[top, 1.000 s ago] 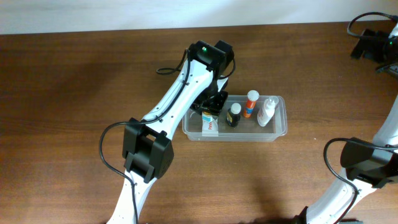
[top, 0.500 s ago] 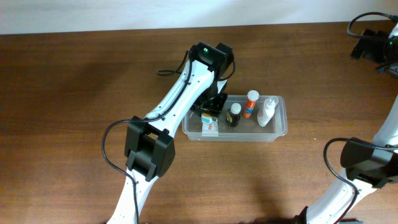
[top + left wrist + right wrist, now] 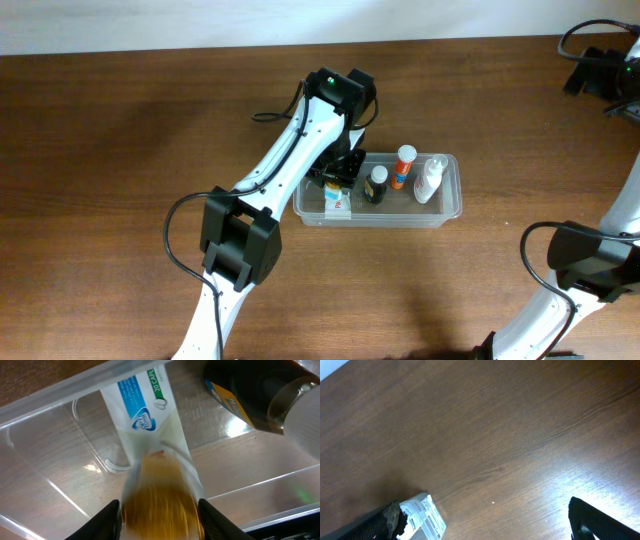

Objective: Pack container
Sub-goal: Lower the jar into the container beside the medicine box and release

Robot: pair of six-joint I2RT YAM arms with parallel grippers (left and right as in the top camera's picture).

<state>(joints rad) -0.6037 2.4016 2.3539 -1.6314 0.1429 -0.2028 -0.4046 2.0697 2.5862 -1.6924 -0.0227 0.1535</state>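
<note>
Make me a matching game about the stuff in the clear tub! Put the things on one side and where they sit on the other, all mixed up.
Things:
1. white box
2. dark bottle
3. orange bottle
4. white bottle

Places in the container:
A. nearest the right end
B. at the left end
C. between the dark bottle and the white bottle
D. between the white box and the orange bottle

Pairs: 1-B, 2-D, 3-C, 4-A

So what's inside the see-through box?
The container holds a white packet, a dark bottle, an orange bottle and a white bottle. The left hand hides the corner behind the packet.
</note>
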